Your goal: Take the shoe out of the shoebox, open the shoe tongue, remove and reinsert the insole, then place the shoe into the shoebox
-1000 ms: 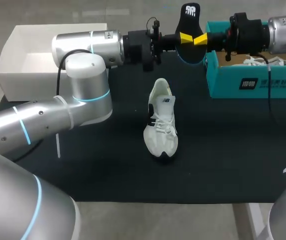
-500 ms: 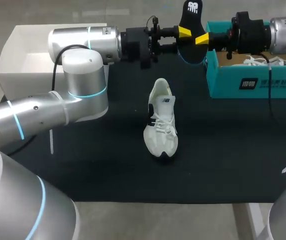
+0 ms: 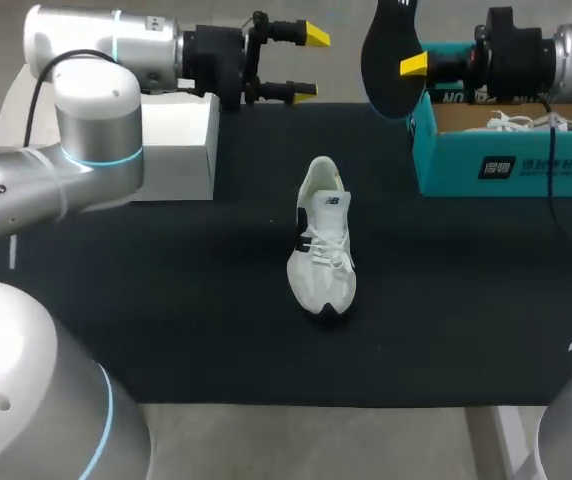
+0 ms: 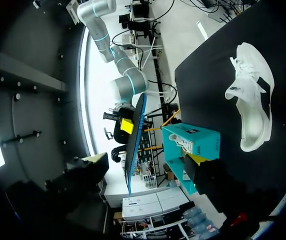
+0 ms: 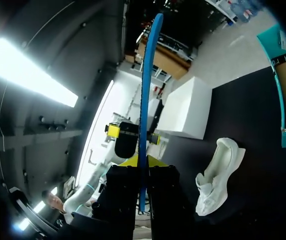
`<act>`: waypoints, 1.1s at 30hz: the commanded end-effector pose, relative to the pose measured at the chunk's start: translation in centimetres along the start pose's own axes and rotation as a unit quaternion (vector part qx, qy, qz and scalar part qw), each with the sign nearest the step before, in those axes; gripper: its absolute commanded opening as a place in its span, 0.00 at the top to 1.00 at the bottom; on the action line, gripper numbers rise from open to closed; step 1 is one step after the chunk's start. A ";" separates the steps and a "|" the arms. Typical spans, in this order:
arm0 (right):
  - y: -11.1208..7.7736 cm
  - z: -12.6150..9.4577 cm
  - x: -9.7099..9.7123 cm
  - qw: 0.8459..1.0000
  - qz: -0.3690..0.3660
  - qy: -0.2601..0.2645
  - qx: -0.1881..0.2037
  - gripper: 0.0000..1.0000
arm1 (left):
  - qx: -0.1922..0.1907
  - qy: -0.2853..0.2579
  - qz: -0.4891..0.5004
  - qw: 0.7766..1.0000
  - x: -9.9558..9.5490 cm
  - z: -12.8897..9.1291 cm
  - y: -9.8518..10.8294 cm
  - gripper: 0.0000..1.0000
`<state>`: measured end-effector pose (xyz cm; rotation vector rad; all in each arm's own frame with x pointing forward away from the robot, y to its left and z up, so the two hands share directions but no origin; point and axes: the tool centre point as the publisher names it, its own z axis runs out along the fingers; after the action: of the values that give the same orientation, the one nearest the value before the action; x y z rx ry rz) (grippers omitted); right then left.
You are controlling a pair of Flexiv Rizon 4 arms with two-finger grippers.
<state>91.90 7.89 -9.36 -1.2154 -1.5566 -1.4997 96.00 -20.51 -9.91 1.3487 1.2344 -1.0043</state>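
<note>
My right gripper point(image 3: 412, 66) is clamped on the black insole point(image 3: 386, 55), holding it upright beside the teal shoebox point(image 3: 486, 165); its far finger hides behind the insole, whose top is cut off. My left gripper point(image 3: 308, 65) hangs spread, empty. The white shoe point(image 3: 323, 240) lies mid-table

— Can you see the whole insole point(image 3: 391, 60) in the head view?
— No. Its top is cut off by the edge. It also hides one finger of the right gripper point(image 3: 398, 68).
— And the teal shoebox point(image 3: 506, 150)?
— Its right end is cut off. Of the second shoe point(image 3: 526, 122) inside, only laces and a bit of white show.
— The white box point(image 3: 181, 150)?
— The left arm point(image 3: 96, 110) covers most of it.
</note>
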 end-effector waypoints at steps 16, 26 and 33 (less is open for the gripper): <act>1.7 3.5 3.7 0.998 -0.052 -0.027 0.008 1.00 | 0.032 0.106 -0.038 0.993 2.2 -16.0 -2.2 0.00; 1.7 5.6 5.2 0.994 -0.094 -0.051 -0.021 1.00 | -0.019 0.123 -0.069 0.990 4.3 -22.2 -4.4 0.00; 2.0 6.4 5.3 0.992 -0.111 -0.059 -0.025 1.00 | -0.023 0.138 -0.070 0.988 4.9 -23.7 -4.1 0.00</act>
<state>92.56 14.53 -4.57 -1.2056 -1.7913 -1.6392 91.96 3.20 -12.19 1.4188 1.5591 -0.9170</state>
